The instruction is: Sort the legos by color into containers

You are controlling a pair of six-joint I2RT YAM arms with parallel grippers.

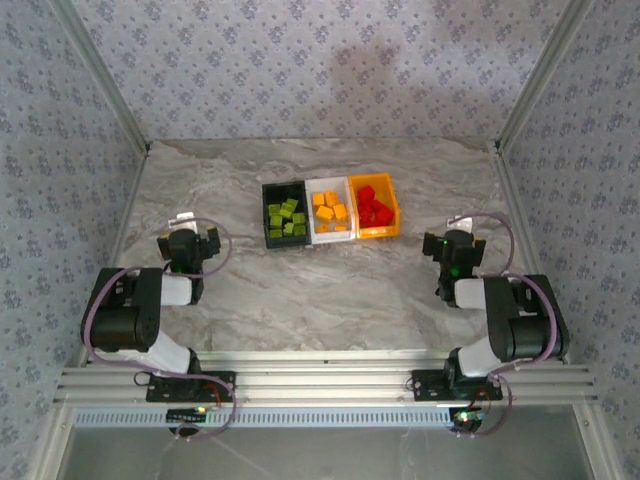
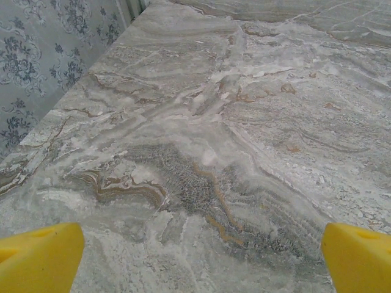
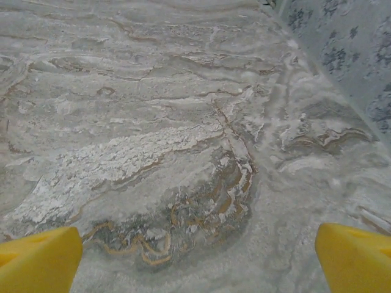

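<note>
Three containers stand side by side at the back middle of the table. The black bin [image 1: 267, 216] holds green legos [image 1: 287, 216]. The white bin [image 1: 332, 239] holds yellow-orange legos [image 1: 330, 207], and the orange bin [image 1: 378, 234] holds red legos [image 1: 374, 207]. My left gripper [image 1: 193, 228] hangs low over bare marble to the left of the bins, open, its yellow fingertips [image 2: 43, 256] wide apart with nothing between them. My right gripper [image 1: 458, 228] sits to the right of the bins, also open and empty, yellow fingertips [image 3: 36, 259] spread over bare marble.
The marble tabletop [image 1: 320, 290] is walled by patterned panels on the left [image 2: 36, 61], right [image 3: 354, 49] and back. The aluminium rail with both arm bases [image 1: 320, 385] runs along the near edge.
</note>
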